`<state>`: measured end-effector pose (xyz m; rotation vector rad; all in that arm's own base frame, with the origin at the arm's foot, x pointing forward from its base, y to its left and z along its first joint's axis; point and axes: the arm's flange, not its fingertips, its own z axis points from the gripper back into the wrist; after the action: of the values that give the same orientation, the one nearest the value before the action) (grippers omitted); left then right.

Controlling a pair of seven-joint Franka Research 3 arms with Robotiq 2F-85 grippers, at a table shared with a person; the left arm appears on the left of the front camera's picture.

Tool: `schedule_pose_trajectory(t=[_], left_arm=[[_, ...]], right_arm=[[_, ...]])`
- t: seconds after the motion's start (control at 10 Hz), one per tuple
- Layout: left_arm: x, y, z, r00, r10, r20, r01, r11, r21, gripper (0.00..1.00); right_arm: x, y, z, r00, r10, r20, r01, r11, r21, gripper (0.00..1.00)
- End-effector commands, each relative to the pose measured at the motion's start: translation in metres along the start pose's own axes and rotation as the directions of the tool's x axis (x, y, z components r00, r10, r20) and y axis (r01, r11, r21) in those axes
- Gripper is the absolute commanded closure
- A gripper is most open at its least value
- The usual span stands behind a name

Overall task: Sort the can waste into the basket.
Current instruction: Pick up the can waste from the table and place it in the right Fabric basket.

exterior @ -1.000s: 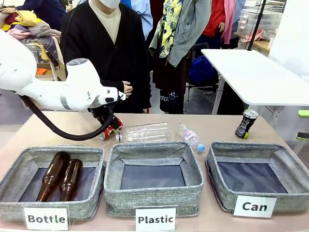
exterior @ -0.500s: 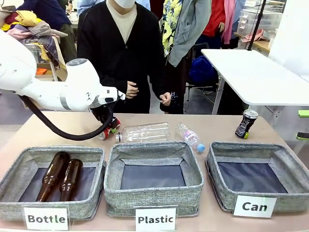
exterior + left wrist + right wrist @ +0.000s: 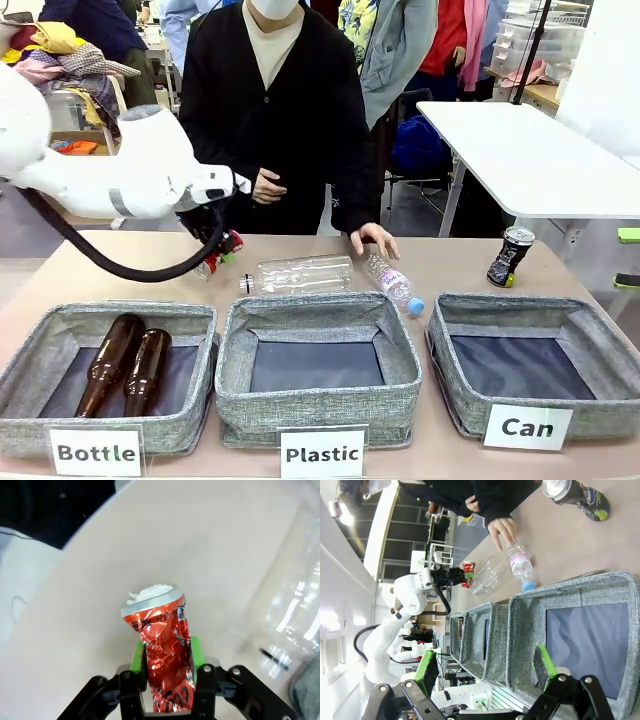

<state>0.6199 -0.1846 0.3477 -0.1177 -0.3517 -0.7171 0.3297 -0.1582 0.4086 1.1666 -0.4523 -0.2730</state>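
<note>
The red can (image 3: pixel 160 625) is clamped between the green pads of the left tool (image 3: pixel 166 654), with its silver end pointing out past the fingertips, over the counter (image 3: pixel 100 580). A clear bottle (image 3: pixel 300 273) is seen lying just beside this tool. The black can (image 3: pixel 511 256) is stood well apart from it, off to its right, behind the Can basket (image 3: pixel 600 345). The right tool (image 3: pixel 486 672) is spread wide with nothing gripped, and the Can basket is seen just ahead of its fingers. A person's hand (image 3: pixel 374 238) is laid on the counter, between the left tool and the black can.
</note>
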Motion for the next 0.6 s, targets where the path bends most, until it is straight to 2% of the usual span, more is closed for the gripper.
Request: schedule_pose_trajectory(t=[0.0,0.1,0.2,0.4,0.5], left_arm=[[-0.054,0.006,0.085,0.995,-0.054,0.083,0.060,0.995,-0.082,1.00],[-0.088,0.007,0.129,0.988,-0.114,0.104,0.128,0.981,-0.143,1.00],[-0.110,0.005,0.150,0.976,-0.185,0.117,0.202,0.966,-0.159,1.00],[-0.172,-0.007,0.188,0.893,-0.411,0.180,0.443,0.873,-0.203,1.00],[-0.199,-0.015,0.197,0.825,-0.519,0.222,0.560,0.804,-0.201,1.00]], right_arm=[[0.001,0.001,0.001,1.000,0.012,0.005,-0.013,1.000,0.014,0.00],[0.001,0.001,0.001,1.000,0.012,0.005,-0.013,1.000,0.014,0.00],[0.001,0.001,0.001,1.000,0.012,0.005,-0.013,1.000,0.014,0.00],[0.001,0.001,0.001,1.000,0.012,0.005,-0.013,1.000,0.014,0.00],[0.001,0.001,0.001,1.000,0.012,0.005,-0.013,1.000,0.014,0.00]])
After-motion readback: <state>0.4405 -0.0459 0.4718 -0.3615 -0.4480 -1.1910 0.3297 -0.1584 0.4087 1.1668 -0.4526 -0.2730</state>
